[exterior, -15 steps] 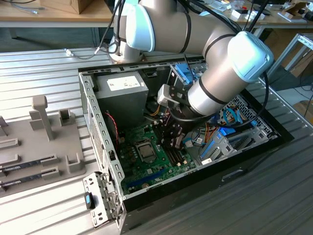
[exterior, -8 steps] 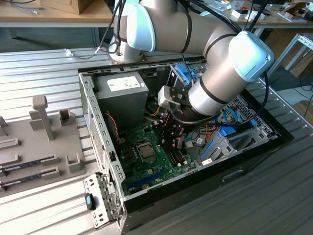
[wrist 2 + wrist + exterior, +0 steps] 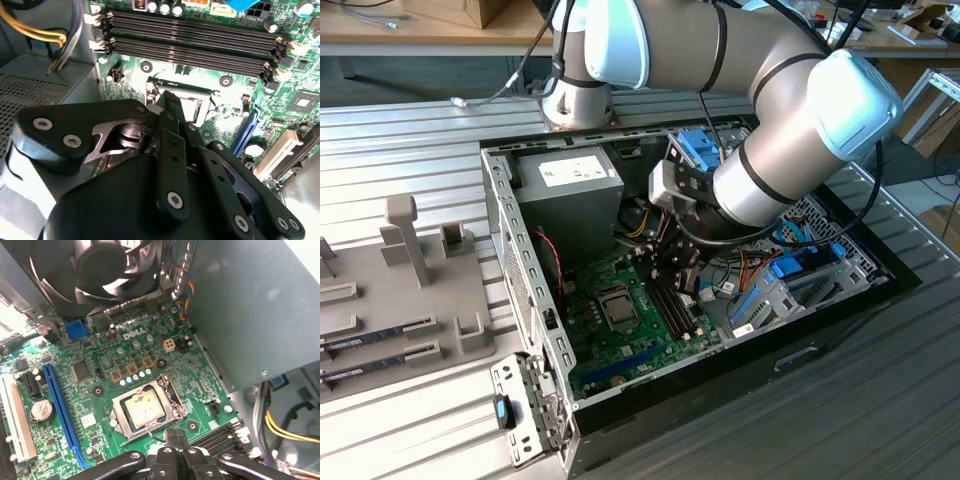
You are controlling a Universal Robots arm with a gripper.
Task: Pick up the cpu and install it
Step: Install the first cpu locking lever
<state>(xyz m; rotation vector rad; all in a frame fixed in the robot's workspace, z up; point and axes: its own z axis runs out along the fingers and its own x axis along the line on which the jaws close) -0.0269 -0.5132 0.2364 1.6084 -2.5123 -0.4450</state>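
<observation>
While the shut, empty pincer (image 3: 175,437) hovers over the green motherboard (image 3: 95,390), the cpu (image 3: 144,407) sits in its socket.

The open computer case (image 3: 740,330) lies on the desk (image 3: 880,400), with the motherboard (image 3: 630,330) inside and a fixture tray (image 3: 390,290) at the exterior view's left.

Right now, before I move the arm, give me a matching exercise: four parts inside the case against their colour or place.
Parts:
1. cpu
2. case fan
3. coin cell
4. long expansion slot

Descriptions:
A. blue
B. black
C. round, silver
D. inside the square socket frame

Pairs: 1-D, 2-B, 3-C, 4-A
</observation>
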